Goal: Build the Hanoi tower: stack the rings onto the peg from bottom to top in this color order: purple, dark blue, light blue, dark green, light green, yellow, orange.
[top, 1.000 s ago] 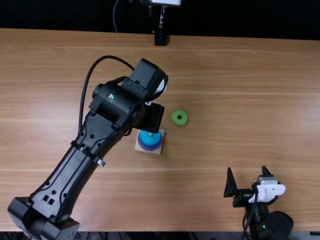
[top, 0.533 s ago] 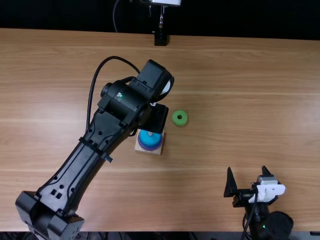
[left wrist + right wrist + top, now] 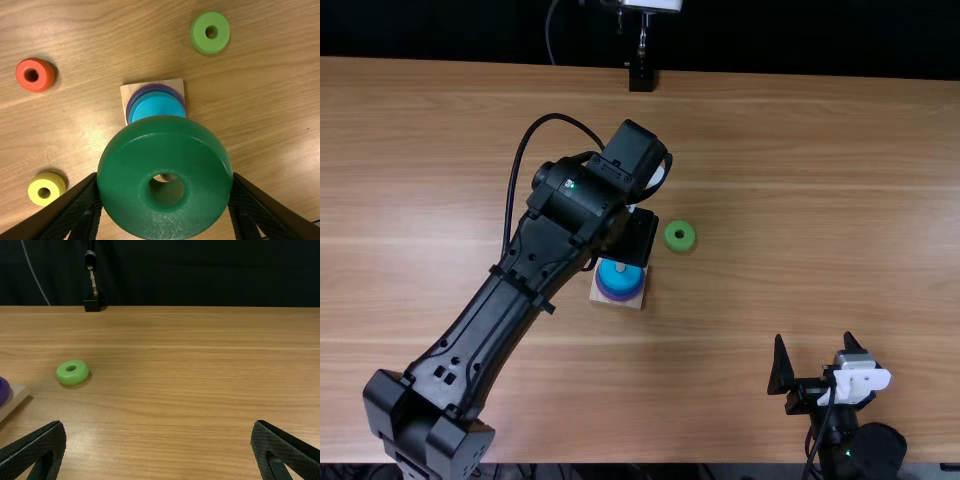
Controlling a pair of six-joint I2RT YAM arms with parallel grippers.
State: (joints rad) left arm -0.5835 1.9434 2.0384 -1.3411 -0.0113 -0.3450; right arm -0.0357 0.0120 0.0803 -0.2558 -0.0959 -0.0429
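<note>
My left gripper point(image 3: 628, 237) hangs over the base's far side in the top view. In the left wrist view the left gripper point(image 3: 165, 187) is shut on the dark green ring point(image 3: 200, 150), held above the stack. Through its hole a bit of the peg shows, off-centre. The wooden base point(image 3: 616, 303) carries the purple ring point(image 3: 622, 296) low down, a narrow darker blue edge above it, and the light blue ring point(image 3: 157, 104) on top. The light green ring point(image 3: 680, 236) lies right of the base. My right gripper point(image 3: 814, 345) is open at the lower right; the right gripper point(image 3: 159, 432) holds nothing.
In the left wrist view, an orange ring point(image 3: 35, 75) and a yellow ring point(image 3: 46, 189) lie flat on the table point(image 3: 90, 30), apart from the base. A black stand point(image 3: 642, 78) is at the table's far edge.
My left arm has moved a little to the right, slowing over the last half second, its gripper still over the base's far side. The right arm and the rings on the table have kept still.
</note>
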